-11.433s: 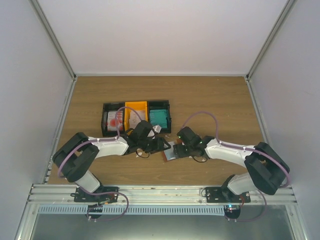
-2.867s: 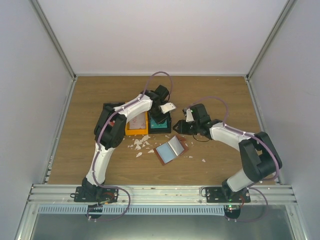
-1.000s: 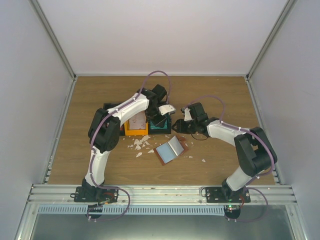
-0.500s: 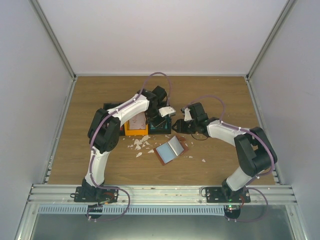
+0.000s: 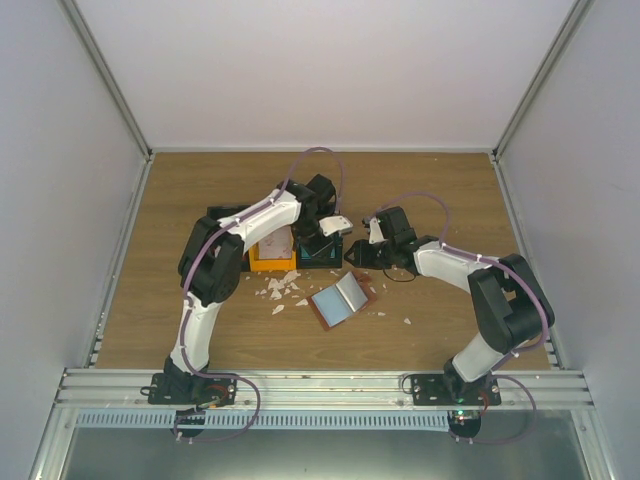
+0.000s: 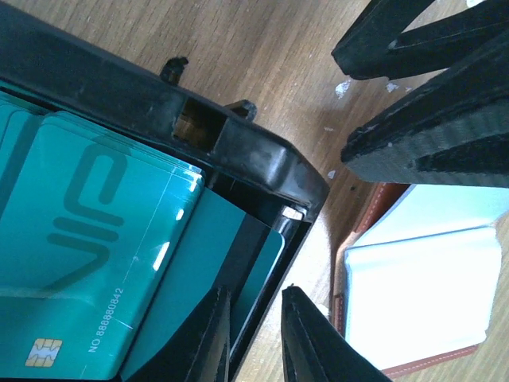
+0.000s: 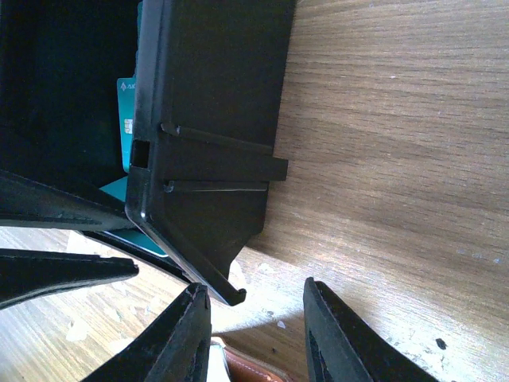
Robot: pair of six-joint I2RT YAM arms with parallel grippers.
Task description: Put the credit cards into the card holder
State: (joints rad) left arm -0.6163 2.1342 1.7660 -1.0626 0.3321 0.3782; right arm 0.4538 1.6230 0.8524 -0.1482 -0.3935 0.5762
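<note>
Since my left jaws straddle the black bin (image 6: pixel 238 147) wall, narrowly parted, I need both fingers inside, around the leaning teal card (image 6: pixel 231 263); right jaws hang wide.

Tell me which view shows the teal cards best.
Left wrist: the teal cards sit close up, chip and number legible, in the black bin. Right wrist catches only slivers past the bin wall; top view mostly hides them under the left arm.

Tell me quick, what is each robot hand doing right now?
Left gripper: fingers narrowly apart astride the black bin wall; whether it grips cannot be told.
Right gripper: open, holding nothing.
</note>
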